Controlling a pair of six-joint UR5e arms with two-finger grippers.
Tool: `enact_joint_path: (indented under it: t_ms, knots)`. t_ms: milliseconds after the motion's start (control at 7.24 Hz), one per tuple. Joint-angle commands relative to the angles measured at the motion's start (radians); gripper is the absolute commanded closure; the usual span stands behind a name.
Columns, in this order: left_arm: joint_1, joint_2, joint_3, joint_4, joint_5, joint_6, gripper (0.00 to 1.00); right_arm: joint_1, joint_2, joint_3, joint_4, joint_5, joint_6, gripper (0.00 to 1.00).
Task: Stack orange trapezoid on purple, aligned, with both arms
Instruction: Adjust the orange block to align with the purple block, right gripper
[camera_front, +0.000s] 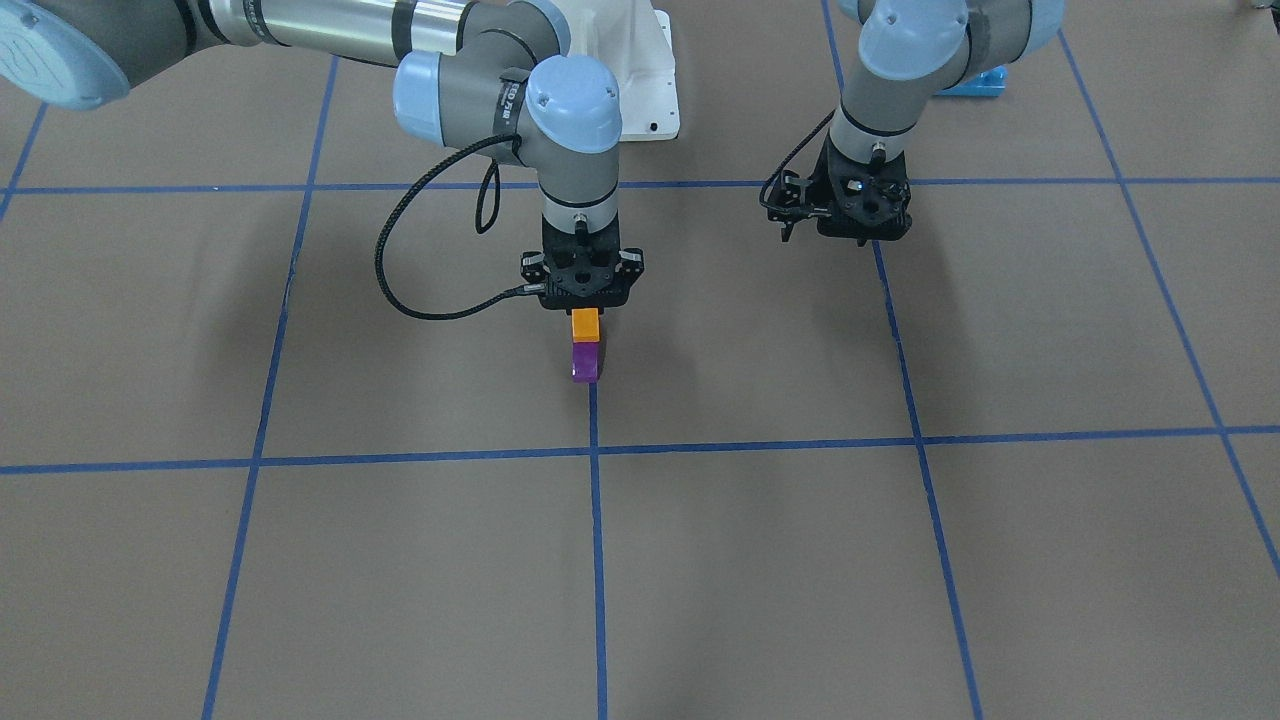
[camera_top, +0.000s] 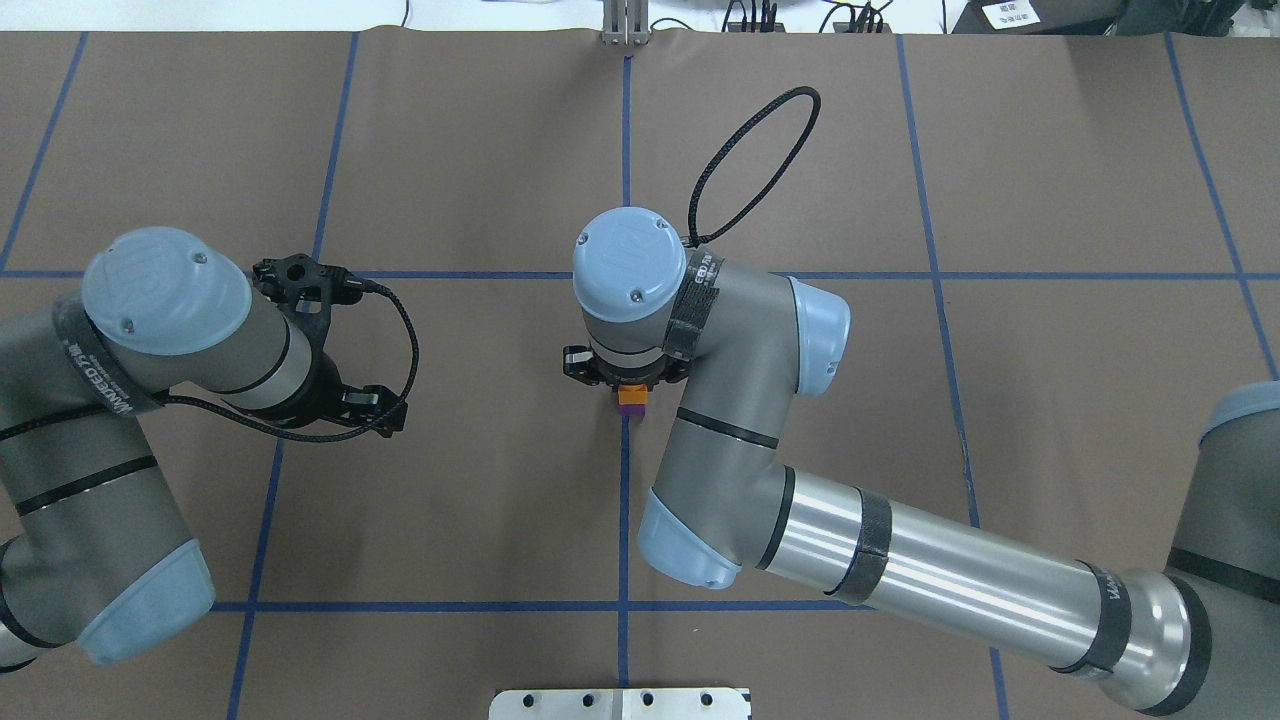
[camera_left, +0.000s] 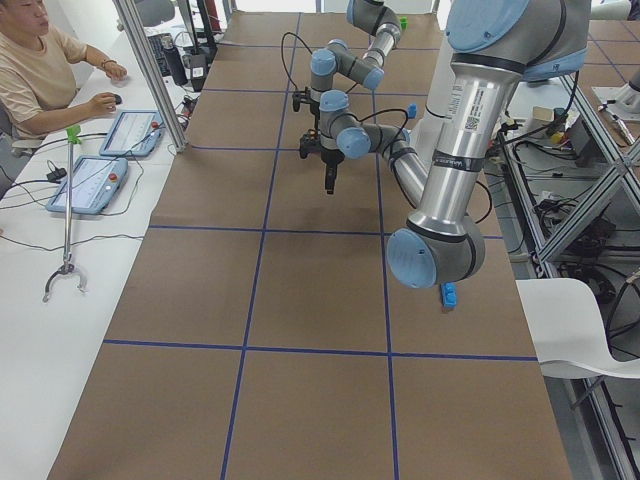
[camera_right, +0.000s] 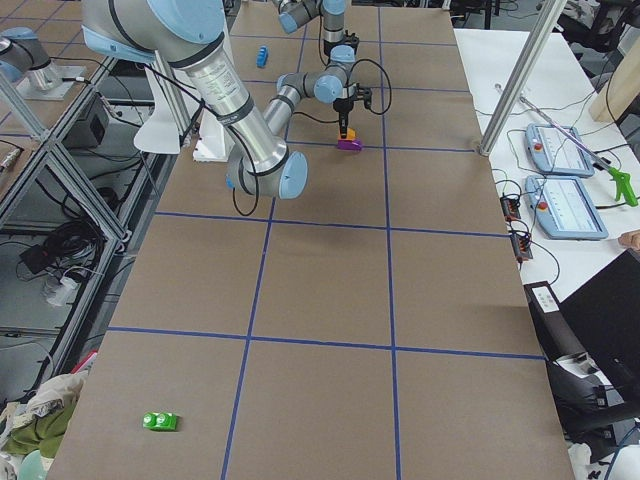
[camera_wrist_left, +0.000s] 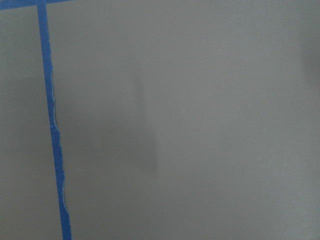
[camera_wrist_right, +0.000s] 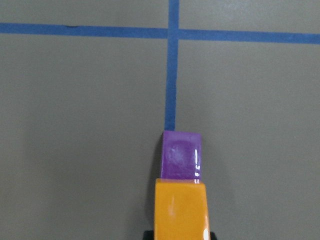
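The orange trapezoid (camera_front: 585, 325) is pinched in my right gripper (camera_front: 585, 312), which points straight down at the middle of the table. Directly under it the purple (camera_front: 585, 361) sits on the brown mat at the end of a blue tape line. In the right wrist view the orange trapezoid (camera_wrist_right: 181, 210) covers the near part of the purple (camera_wrist_right: 181, 155); whether they touch I cannot tell. My left gripper (camera_front: 862, 232) hovers apart over bare mat on the robot's left. Its fingers show in the left view, and the left wrist view holds only mat and tape.
A small blue brick (camera_front: 975, 85) lies by the left arm's elbow. A green toy (camera_right: 160, 421) lies far off at the robot's right end. A person sits at a side bench (camera_left: 40, 60) beyond the mat's edge.
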Motion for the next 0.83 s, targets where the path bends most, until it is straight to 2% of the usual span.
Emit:
enact_joint_path:
  t_ms: [0,691]
  knots:
    - [0.000,0.000,-0.002,0.000,0.000,0.000,0.00,-0.003,-0.001,-0.001,0.000,-0.001,-0.002,1.00]
    - [0.002,-0.002,-0.002,0.000,0.000,0.000,0.00,-0.003,0.000,-0.001,0.000,-0.013,0.029,1.00]
